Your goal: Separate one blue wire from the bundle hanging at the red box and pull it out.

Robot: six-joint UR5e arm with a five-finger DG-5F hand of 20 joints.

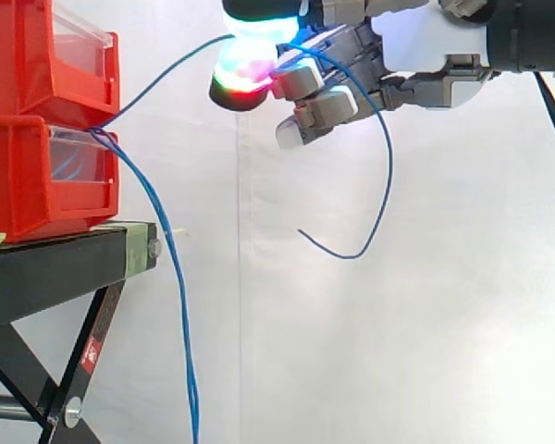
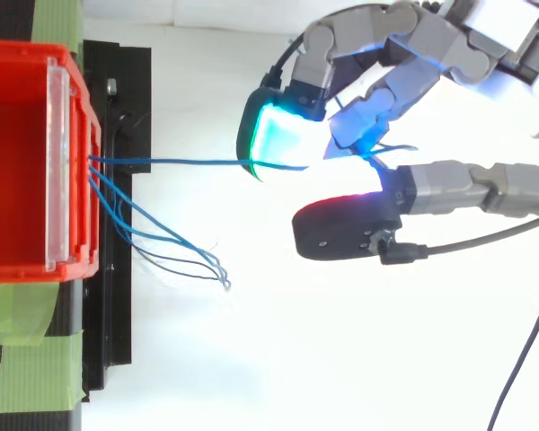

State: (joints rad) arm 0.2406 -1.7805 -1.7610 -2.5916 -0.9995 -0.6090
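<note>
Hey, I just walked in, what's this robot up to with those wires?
The robot's hand has pinched one blue wire between its glowing fingertips and holds it stretched away from the lower red box on the black stand. The wire's free end loops down past the hand. The rest of the bundle hangs from the box front, apart from the held wire. Its other end is at the box, so it is not yet pulled out.

Two bins [image 1: 39, 120] sit stacked on the stand [image 1: 55, 264] at the left. A bundle [image 1: 175, 274] hangs from the lower bin's front, down past the stand's edge. One wire [image 2: 180, 162] runs from that bin rightward and up into the hand [image 1: 416, 51]. It is pinched there, and its free end dangles below.
</note>
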